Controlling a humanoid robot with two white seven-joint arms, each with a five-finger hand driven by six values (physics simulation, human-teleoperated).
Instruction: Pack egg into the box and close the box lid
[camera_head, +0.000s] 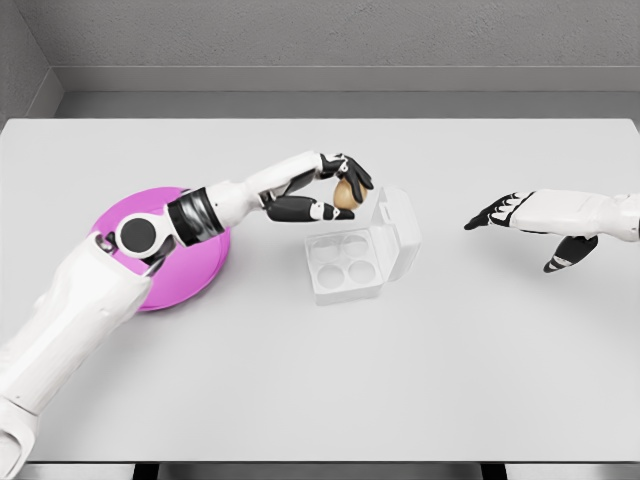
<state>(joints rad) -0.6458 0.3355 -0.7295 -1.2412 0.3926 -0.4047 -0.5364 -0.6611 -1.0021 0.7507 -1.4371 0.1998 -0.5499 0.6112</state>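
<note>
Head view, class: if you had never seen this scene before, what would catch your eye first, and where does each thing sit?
The bright pink plate at the table's left stands out, partly hidden under the left arm. Near the middle, the left hand grips a brown egg in its fingers, above the clear box whose lid stands open. The right hand hangs open over the table at the right, holding nothing.
</note>
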